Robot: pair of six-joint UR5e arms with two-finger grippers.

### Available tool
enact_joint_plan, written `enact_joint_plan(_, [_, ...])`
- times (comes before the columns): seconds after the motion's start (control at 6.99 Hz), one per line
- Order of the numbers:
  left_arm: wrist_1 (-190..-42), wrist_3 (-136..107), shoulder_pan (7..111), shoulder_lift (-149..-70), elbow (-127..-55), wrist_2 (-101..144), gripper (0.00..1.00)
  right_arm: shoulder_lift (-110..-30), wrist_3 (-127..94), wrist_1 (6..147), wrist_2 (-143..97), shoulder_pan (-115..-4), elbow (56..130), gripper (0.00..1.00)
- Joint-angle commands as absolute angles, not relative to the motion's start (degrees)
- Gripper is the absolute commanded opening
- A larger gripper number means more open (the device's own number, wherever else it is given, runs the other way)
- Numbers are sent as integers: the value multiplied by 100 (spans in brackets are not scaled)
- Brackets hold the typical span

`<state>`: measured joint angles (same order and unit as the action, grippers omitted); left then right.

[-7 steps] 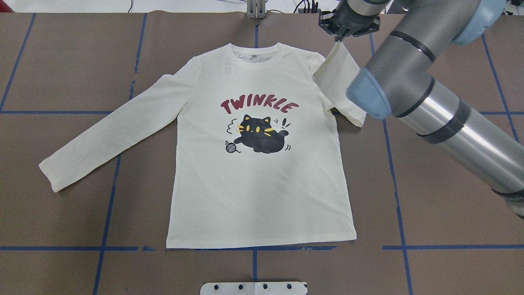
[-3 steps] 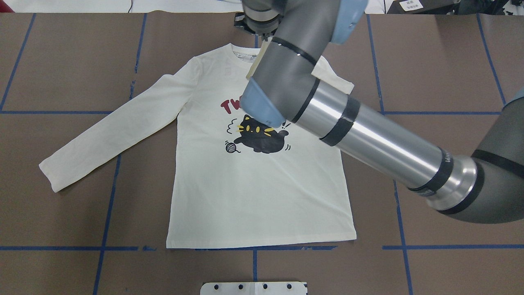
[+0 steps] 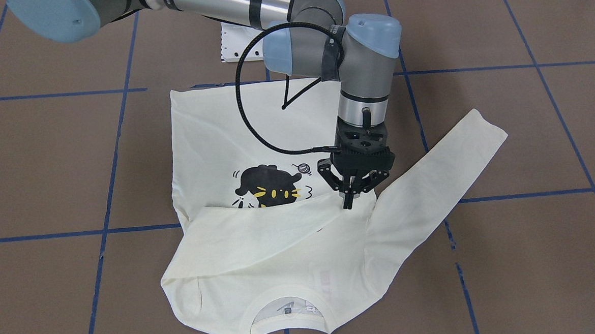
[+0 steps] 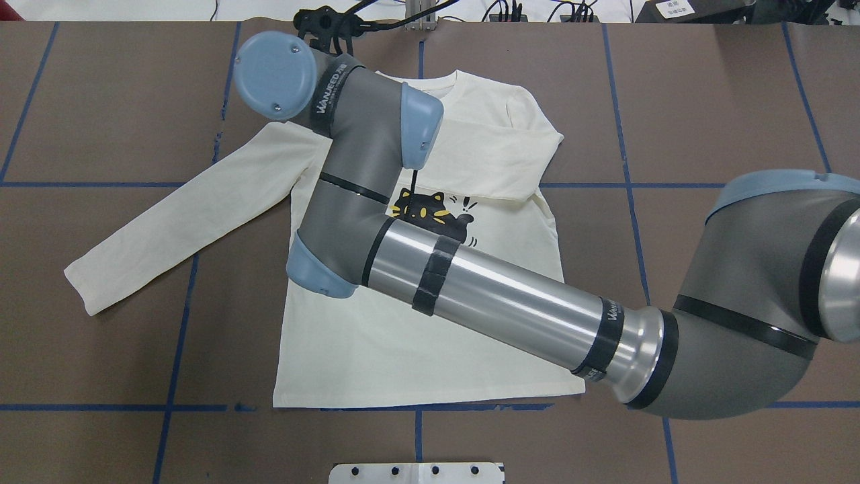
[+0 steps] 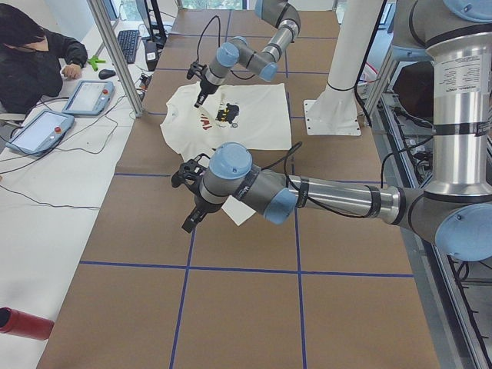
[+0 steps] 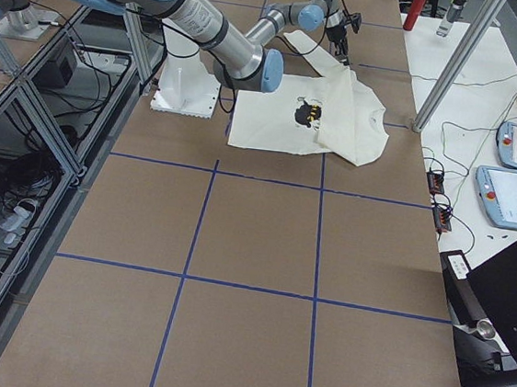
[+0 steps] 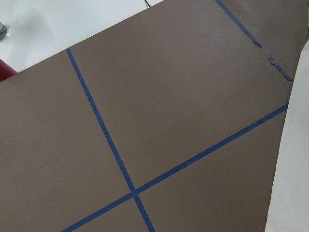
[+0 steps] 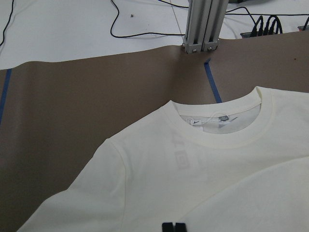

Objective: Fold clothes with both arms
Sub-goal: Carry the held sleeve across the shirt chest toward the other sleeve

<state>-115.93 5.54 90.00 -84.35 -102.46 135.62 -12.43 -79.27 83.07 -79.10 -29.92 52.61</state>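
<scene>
T-shirt (image 3: 214, 125), cream, sleeve (image 3: 260, 225) folded flat, right pincer (image 3: 348, 201) pinching it, left pincer (image 5: 188, 224) unclear

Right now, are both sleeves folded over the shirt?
No: only one sleeve lies folded across the T-shirt, while the other sleeve stretches out flat on the table.
</scene>
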Motion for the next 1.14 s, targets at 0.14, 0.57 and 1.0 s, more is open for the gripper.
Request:
enact_joint_plan(0.14, [-11593,545,9000,-8429,-10239,13562,100,-898,-8086,8288,-8040,-2927,4983,100])
enact_joint_plan(0.57, [-11601,536,8991,-8682,-10204,13553,100,-765,-7797,8489,-9248,-3477,5105,100])
enact_joint_plan(1.0, [-12754,-358,8608,-8940,-10064,13570,100,-1455,-6386,9848,-10770,-4566,6515,100])
